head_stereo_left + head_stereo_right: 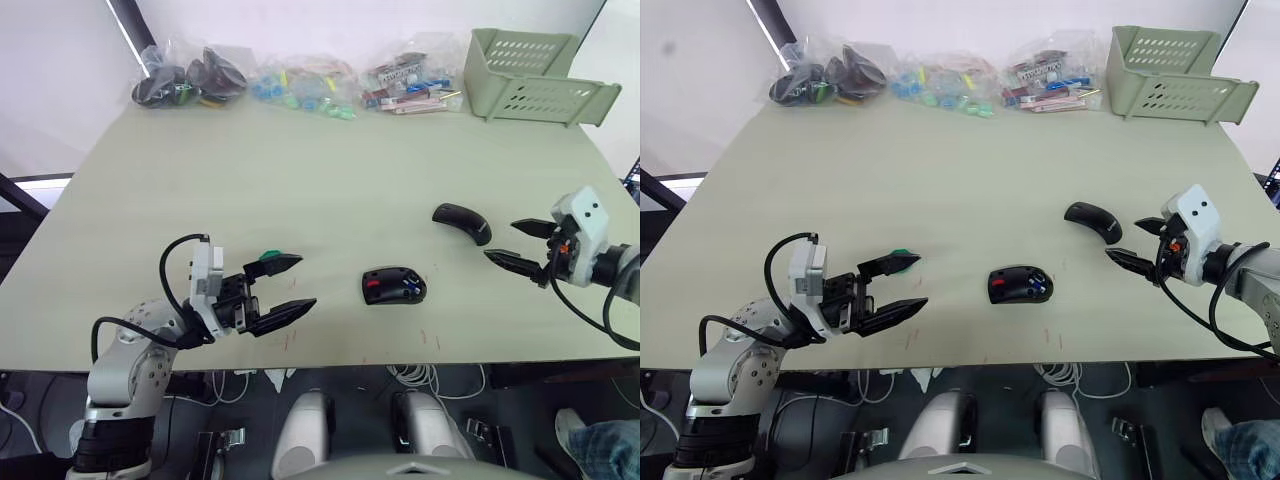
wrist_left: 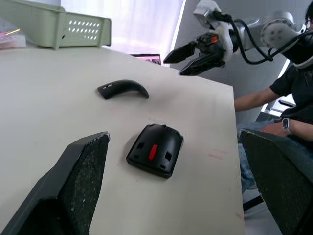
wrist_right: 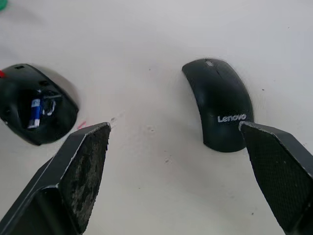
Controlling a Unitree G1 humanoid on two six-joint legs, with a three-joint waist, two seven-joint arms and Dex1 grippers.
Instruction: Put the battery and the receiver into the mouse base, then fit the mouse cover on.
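Right wrist view looks down past spread, empty fingers (image 3: 83, 166) at the mouse cover (image 3: 220, 105), which lies on the surface just ahead of the right gripper (image 1: 518, 245), long axis running away from it. The mouse base (image 1: 393, 286) sits between the arms with the battery (image 3: 35, 111) already in its compartment. The left gripper (image 1: 285, 285), also open and empty, is farther off, so the cover looks like the right arm's pick.

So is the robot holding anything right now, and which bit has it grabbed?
Nothing is held. The left gripper and the right gripper are both open and empty; the mouse cover and mouse base lie on the table.
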